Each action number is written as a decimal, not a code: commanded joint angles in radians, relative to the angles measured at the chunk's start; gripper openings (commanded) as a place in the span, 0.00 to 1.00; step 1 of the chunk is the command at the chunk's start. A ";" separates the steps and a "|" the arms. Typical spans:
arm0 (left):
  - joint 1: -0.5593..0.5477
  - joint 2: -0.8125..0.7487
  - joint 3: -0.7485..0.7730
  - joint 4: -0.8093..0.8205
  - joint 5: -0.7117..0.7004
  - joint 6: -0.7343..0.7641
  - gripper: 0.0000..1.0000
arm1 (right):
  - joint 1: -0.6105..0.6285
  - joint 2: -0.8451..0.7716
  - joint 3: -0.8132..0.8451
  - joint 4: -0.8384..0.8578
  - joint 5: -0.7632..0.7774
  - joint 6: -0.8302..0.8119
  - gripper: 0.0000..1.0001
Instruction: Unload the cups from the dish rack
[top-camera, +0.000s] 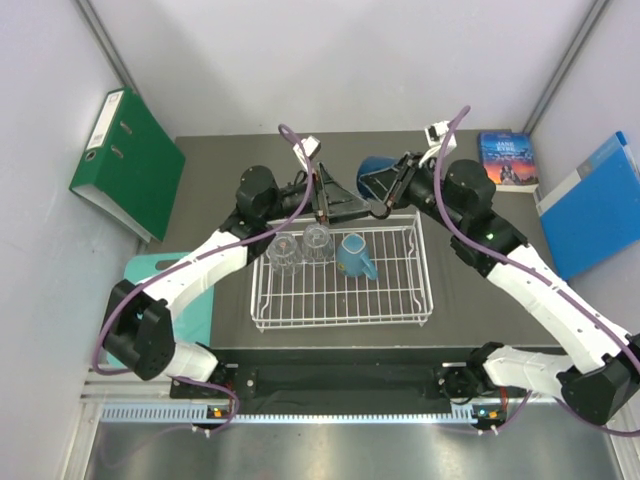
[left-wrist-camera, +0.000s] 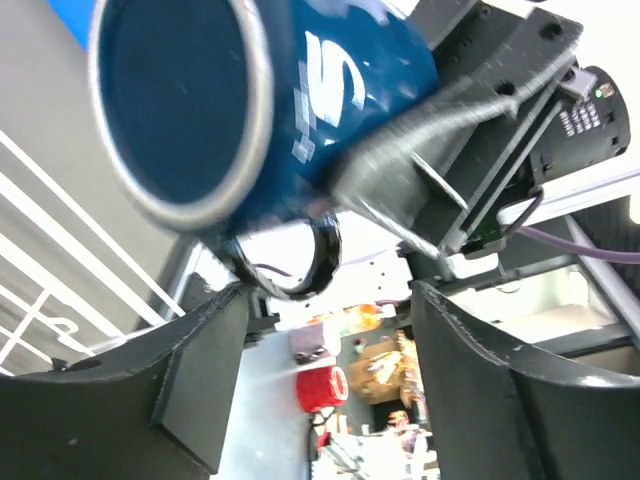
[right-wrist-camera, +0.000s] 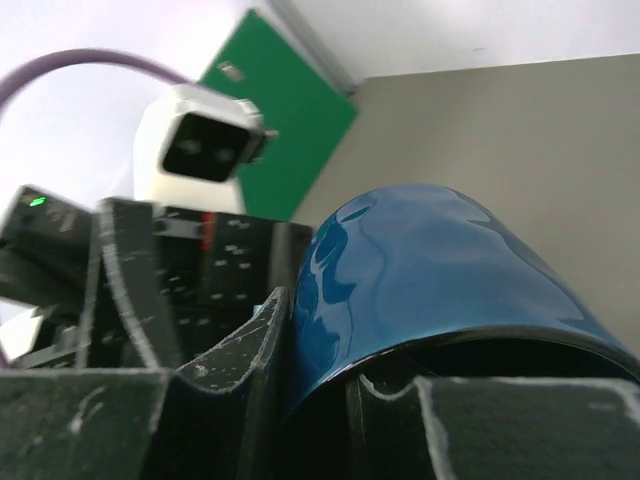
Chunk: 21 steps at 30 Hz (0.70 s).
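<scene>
Left hand (left-wrist-camera: 330, 375) spread apart, gripping nothing. Dark blue mug (top-camera: 372, 172) is tipped sideways, aloft past the far edge of the dish rack (top-camera: 340, 323), with right hand (right-wrist-camera: 340, 400) clamped on its rim. Looks like a handover, bound for the right-side worktop (top-camera: 470, 300).

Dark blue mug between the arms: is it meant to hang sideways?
Yes, odd: the dark blue mug hangs in the air on its side beyond the far edge of the dish rack, pinched at its rim by the right end effector. The left end effector stands open beside it. Nothing spilled.
</scene>
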 joint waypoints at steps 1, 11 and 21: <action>0.012 -0.013 0.071 -0.069 -0.026 0.117 0.72 | -0.032 -0.057 0.115 -0.021 0.107 -0.065 0.00; 0.044 -0.048 0.100 -0.558 -0.390 0.284 0.73 | -0.162 0.367 0.718 -0.650 0.453 -0.226 0.00; 0.044 -0.052 0.189 -0.980 -0.670 0.424 0.69 | -0.245 0.871 1.146 -0.904 0.555 -0.247 0.00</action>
